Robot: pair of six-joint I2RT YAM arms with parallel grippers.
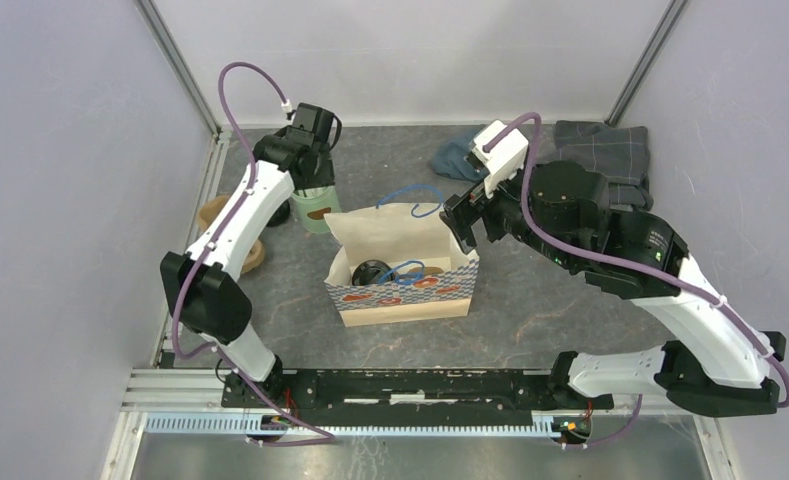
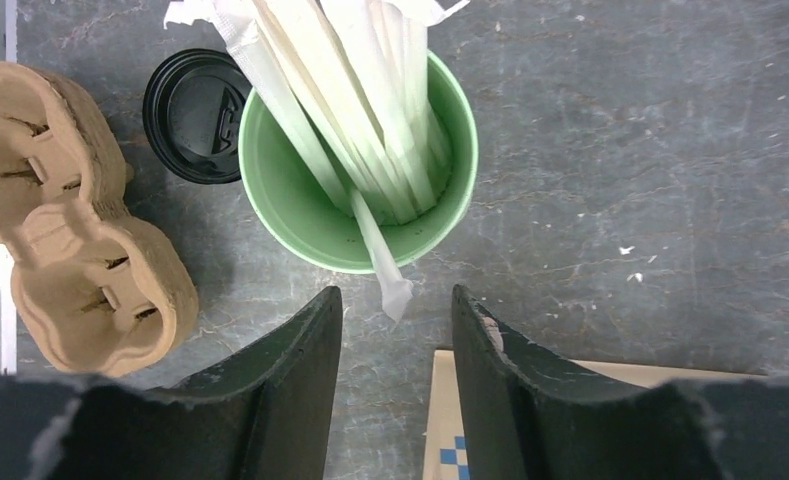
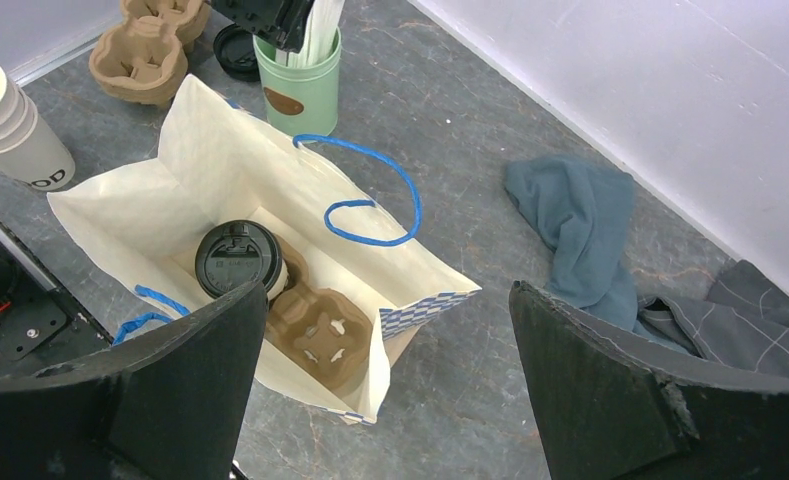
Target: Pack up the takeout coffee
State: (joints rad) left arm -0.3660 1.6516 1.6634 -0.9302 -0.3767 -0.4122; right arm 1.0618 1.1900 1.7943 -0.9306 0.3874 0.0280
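Takeout coffee (image 3: pixel 238 260), a white paper cup capped with a round, glossy black plastic lid, stands inside the open paper bag (image 3: pixel 220 170), seated in one well of a molded brown pulp carrier (image 3: pixel 320 335) on the bag's floor. We see mostly the ridged lid from above; only a sliver of the white wall shows. The bag is smooth cream paper with blue-checked trim and looped blue cord handles.

The right claw (image 3: pixel 385 310) hangs over the bag with its black fingers spread wide, gripping nothing. The left claw (image 2: pixel 394 310) hovers over a mint-green mug (image 2: pixel 300 210), fingers parted and empty, just above the bundle of white paper-wrapped sticks (image 2: pixel 340 110) fanning out of the mug.

Touching the mug's rim in the left wrist view is a second black lid (image 2: pixel 195 115); we cannot tell whether a cup stands under it. Beside it lies another pulp carrier (image 2: pixel 60 220), rough and rounded. A stack of cream paper cups (image 3: pixel 15 130) stands near the bag's corner. A crumpled blue-grey cloth (image 3: pixel 570 225) and a dark checked cloth (image 3: pixel 730 320) lie at the far side of the mottled grey table (image 2: pixel 620 150).
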